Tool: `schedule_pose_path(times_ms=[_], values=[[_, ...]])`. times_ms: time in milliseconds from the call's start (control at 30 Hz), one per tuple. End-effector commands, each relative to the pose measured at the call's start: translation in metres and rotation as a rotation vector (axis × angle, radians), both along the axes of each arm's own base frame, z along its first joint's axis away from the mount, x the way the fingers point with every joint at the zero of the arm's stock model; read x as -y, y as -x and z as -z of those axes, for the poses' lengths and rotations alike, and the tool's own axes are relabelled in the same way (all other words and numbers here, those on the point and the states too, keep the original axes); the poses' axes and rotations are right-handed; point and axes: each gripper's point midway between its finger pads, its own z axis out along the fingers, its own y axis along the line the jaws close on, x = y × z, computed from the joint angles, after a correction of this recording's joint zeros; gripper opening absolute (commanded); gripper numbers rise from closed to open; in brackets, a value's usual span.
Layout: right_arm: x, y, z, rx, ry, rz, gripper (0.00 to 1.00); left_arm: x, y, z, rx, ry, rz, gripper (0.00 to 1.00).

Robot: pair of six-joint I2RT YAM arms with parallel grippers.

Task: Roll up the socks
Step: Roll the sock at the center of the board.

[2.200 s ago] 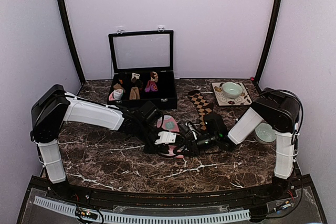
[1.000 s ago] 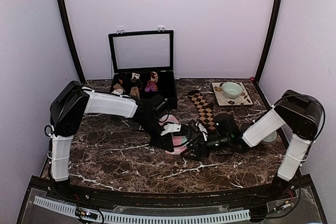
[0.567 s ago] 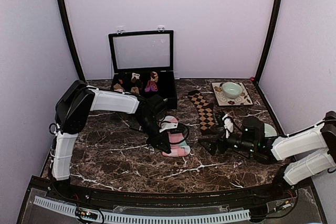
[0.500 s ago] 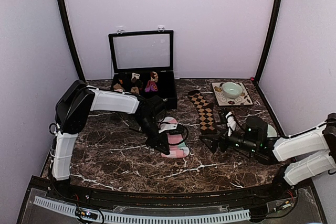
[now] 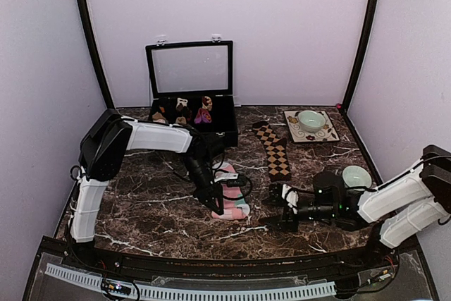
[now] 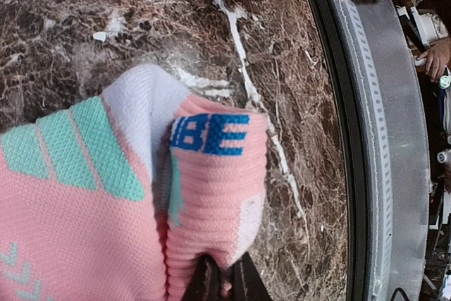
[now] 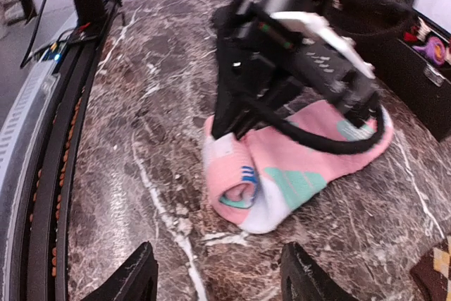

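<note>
Dark marbled worktop spreads under both arms in the top view. The left claw sits on the near end of the pink sock. The right claw lies to that sock's right, apart from it, and the diamond-checked sock lies flat beyond it. In the left wrist view, the narrow claw pinches the sock's rolled pink fold. In the right wrist view, the claw stands wide and holds nothing, with the partly rolled pink sock ahead of it.
</note>
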Motion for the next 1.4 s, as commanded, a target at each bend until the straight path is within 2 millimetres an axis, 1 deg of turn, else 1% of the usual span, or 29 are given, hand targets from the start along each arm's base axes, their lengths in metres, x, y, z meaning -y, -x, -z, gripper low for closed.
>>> schedule_pose_path(times_ms=[0,67,133,167,200,300,333,367,467,600,733,867,933,1033,1133,1233,1267,1300,1333,1367], values=[[-0.019,0.017,0.011,0.167,0.096,-0.125,0.56,-0.047,0.019,0.070,-0.040,-0.337,0.038,0.08],[-0.028,0.021,0.017,0.204,0.134,-0.164,0.54,-0.047,0.019,0.072,-0.043,-0.341,0.032,0.08],[-0.039,0.023,0.020,0.254,0.162,-0.204,0.54,-0.048,0.020,0.073,-0.046,-0.345,0.032,0.08],[-0.047,0.023,0.018,0.281,0.169,-0.224,0.53,-0.049,0.020,0.074,-0.047,-0.349,0.034,0.08],[-0.050,0.024,0.022,0.292,0.187,-0.243,0.53,-0.050,0.020,0.075,-0.047,-0.353,0.035,0.08],[-0.068,0.018,0.024,0.335,0.212,-0.288,0.52,-0.053,0.022,0.079,-0.052,-0.369,0.038,0.08],[-0.070,0.017,0.029,0.343,0.228,-0.299,0.52,-0.054,0.022,0.080,-0.050,-0.375,0.038,0.08],[-0.076,0.014,0.028,0.359,0.228,-0.306,0.52,-0.055,0.022,0.082,-0.048,-0.381,0.039,0.08],[-0.086,0.010,0.036,0.370,0.256,-0.334,0.50,-0.056,0.019,0.084,-0.038,-0.392,0.037,0.08],[-0.094,0.001,0.047,0.366,0.286,-0.341,0.47,-0.054,0.018,0.083,-0.040,-0.387,0.040,0.08],[-0.091,-0.008,0.060,0.339,0.315,-0.318,0.45,-0.056,0.020,0.082,-0.042,-0.384,0.053,0.08],[-0.082,-0.009,0.076,0.299,0.360,-0.315,0.39,-0.056,0.021,0.077,-0.039,-0.358,0.062,0.13],[-0.075,-0.010,0.085,0.270,0.380,-0.302,0.35,-0.054,0.019,0.071,-0.038,-0.328,0.051,0.18],[-0.064,-0.009,0.102,0.224,0.424,-0.291,0.33,-0.050,0.018,0.053,-0.049,-0.250,0.038,0.25],[-0.056,-0.006,0.117,0.173,0.470,-0.293,0.30,-0.050,0.021,0.042,-0.054,-0.205,0.050,0.27],[-0.051,-0.004,0.127,0.108,0.496,-0.294,0.26,-0.051,0.018,0.035,-0.033,-0.181,0.043,0.30],[-0.049,-0.004,0.130,0.087,0.502,-0.291,0.24,-0.052,0.015,0.032,-0.018,-0.177,0.033,0.32],[-0.048,-0.004,0.131,0.071,0.505,-0.284,0.22,-0.053,0.010,0.029,-0.003,-0.172,0.022,0.43],[-0.046,-0.004,0.133,0.048,0.509,-0.278,0.19,-0.054,0.004,0.025,0.019,-0.164,0.009,0.46],[-0.045,-0.004,0.134,0.030,0.507,-0.276,0.18,-0.056,-0.001,0.020,0.036,-0.153,-0.005,0.47]])
